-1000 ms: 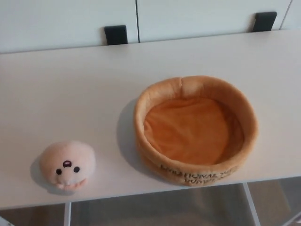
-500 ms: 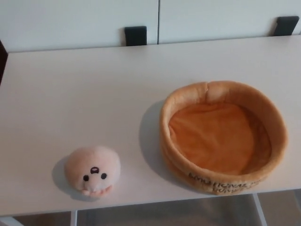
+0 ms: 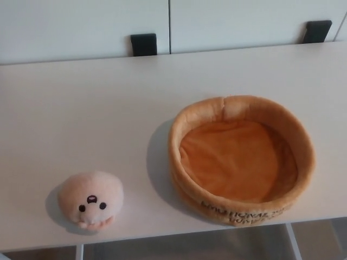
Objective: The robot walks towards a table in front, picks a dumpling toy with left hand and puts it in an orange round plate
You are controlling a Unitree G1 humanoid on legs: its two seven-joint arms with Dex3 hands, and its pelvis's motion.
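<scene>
**Dumpling toy and plate on table, no hands showing**

Near edge, left: dumpling toy, pale peach, round, lying upside down on table close to front edge. Face w/ two dark eyes and small dark mark above them, turned toward camera. Untouched, nothing around it.

Near edge, right: orange round plate, soft fabric w/ raised padded rim, dark lettering along front wall, too blurred to read. Inside bare, darker orange floor. Well apart from toy, not touching; front wall close to table edge.

Left hand, right hand: neither in frame, so finger state can't be told.

Mid: pale table surface, open stretch behind both items.

Far: table's back edge, then white panels w/ vertical seam; two black brackets at that edge, one centre-left, one far right.
</scene>
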